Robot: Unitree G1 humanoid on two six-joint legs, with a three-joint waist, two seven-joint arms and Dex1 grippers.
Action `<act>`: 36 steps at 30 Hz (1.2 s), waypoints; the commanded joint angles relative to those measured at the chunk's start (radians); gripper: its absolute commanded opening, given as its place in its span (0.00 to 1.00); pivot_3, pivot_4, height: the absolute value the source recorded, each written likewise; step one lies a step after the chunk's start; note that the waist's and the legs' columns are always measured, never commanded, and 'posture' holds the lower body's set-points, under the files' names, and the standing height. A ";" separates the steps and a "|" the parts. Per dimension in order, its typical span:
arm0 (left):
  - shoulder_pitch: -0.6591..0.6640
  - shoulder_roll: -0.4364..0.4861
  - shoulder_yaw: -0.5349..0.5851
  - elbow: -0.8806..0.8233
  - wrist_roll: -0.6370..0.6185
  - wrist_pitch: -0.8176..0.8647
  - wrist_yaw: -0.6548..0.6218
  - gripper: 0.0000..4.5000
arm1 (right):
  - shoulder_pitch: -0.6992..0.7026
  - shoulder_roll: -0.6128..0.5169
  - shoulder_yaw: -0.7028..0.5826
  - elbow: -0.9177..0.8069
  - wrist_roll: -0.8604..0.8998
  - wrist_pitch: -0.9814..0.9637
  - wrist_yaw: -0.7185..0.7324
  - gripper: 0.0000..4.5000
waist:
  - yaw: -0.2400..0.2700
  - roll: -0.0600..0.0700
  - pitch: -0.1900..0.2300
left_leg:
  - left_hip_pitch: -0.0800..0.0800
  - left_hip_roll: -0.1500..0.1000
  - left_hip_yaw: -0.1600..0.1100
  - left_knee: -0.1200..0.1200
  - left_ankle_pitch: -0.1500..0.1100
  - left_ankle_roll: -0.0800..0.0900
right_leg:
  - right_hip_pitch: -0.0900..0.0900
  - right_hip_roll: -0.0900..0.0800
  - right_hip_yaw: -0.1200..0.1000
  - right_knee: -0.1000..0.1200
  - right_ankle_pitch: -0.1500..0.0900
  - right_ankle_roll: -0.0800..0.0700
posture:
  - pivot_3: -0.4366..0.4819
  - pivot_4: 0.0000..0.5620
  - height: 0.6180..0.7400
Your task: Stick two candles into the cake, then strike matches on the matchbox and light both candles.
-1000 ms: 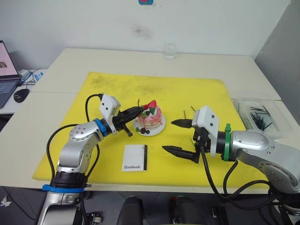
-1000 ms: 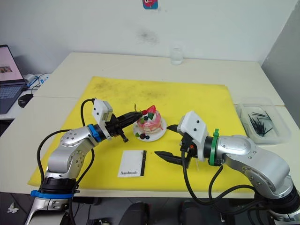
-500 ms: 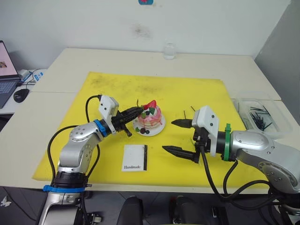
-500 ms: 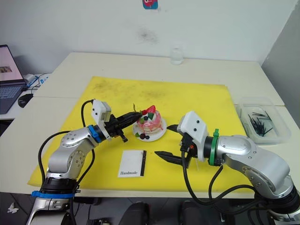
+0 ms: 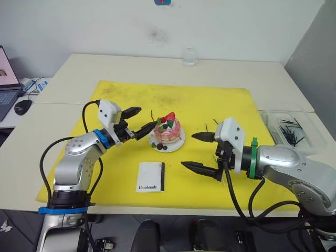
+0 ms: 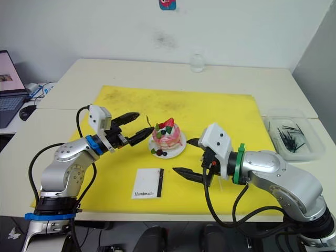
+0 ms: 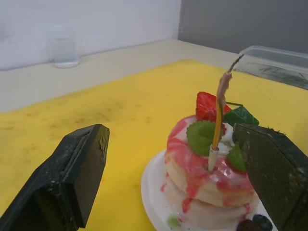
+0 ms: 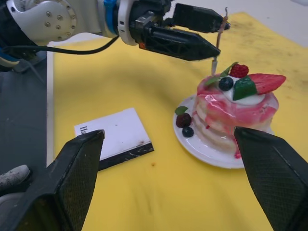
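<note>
The pink cake [image 5: 169, 132] with a strawberry sits on its white plate [image 5: 178, 145] mid-mat. One thin candle [image 7: 217, 126] stands stuck in the cake's left side, leaning slightly. My left gripper [image 5: 140, 121] is open just left of the cake, its fingers either side of the candle without touching it. The white matchbox [image 5: 150, 176] lies flat in front of the cake. My right gripper [image 5: 189, 151] hovers open and empty to the right of the matchbox. Dark matches [image 5: 290, 130] lie in a clear tray at the far right.
A yellow mat [image 5: 115, 100] covers the table's middle. Two short thin sticks [image 5: 209, 126] lie on it beyond my right gripper. A glass [image 5: 189, 56] stands at the back, and a laptop [image 5: 6, 79] and mouse [image 5: 23, 106] sit far left.
My left gripper has opened and drawn back leftward from the cake, leaving the candle standing in it. The right arm has not moved.
</note>
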 commanded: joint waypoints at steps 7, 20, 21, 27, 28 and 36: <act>0.231 0.335 0.099 -0.213 -0.092 0.128 -0.243 0.99 | 0.022 -0.017 -0.218 -0.067 0.074 0.020 -0.053 1.00 | -0.012 0.002 0.001 | 0.001 0.002 0.000 -0.004 0.000 0.000 | -0.001 -0.003 0.001 -0.001 -0.001 -0.002 | 0.48 0.27 1.00; 0.286 0.344 -0.077 -0.562 -0.292 0.260 -0.346 0.99 | 0.380 -0.072 -0.301 -0.239 0.017 0.116 -0.272 1.00 | 0.001 0.001 0.001 | 0.001 0.000 0.000 -0.003 0.000 0.000 | 0.000 -0.009 0.000 -0.001 -0.001 -0.001 | 0.48 0.27 1.00; 0.279 0.340 -0.096 -0.573 -0.288 0.253 -0.350 0.99 | 0.404 -0.053 -0.276 -0.246 -0.004 0.123 -0.308 1.00 | 0.000 0.001 0.001 | 0.001 0.000 0.000 -0.004 0.000 0.000 | 0.000 -0.009 0.000 -0.001 -0.001 -0.001 | 0.48 0.27 1.00; 0.223 0.313 -0.148 -0.575 -0.290 0.253 -0.349 0.99 | 0.491 0.016 -0.161 -0.219 -0.137 0.111 -0.406 1.00 | -0.002 0.001 0.001 | 0.002 0.000 0.000 -0.003 0.000 0.000 | -0.001 -0.003 0.000 0.000 -0.001 -0.002 | 0.48 0.27 1.00; 0.216 0.311 -0.151 -0.572 -0.289 0.251 -0.349 0.99 | 0.507 0.019 -0.147 -0.206 -0.163 0.099 -0.411 1.00 | -0.002 0.001 0.001 | 0.002 0.000 0.000 -0.003 0.000 0.000 | -0.001 -0.003 -0.001 0.000 -0.001 -0.002 | 0.48 0.27 1.00; 0.210 0.276 -0.151 -0.579 -0.294 0.219 -0.339 0.99 | 0.560 0.090 -0.084 -0.171 -0.254 0.085 -0.429 1.00 | -0.002 0.001 0.001 | 0.001 -0.001 0.000 -0.003 0.000 0.000 | -0.001 -0.003 0.001 -0.001 -0.002 -0.002 | 0.48 0.27 1.00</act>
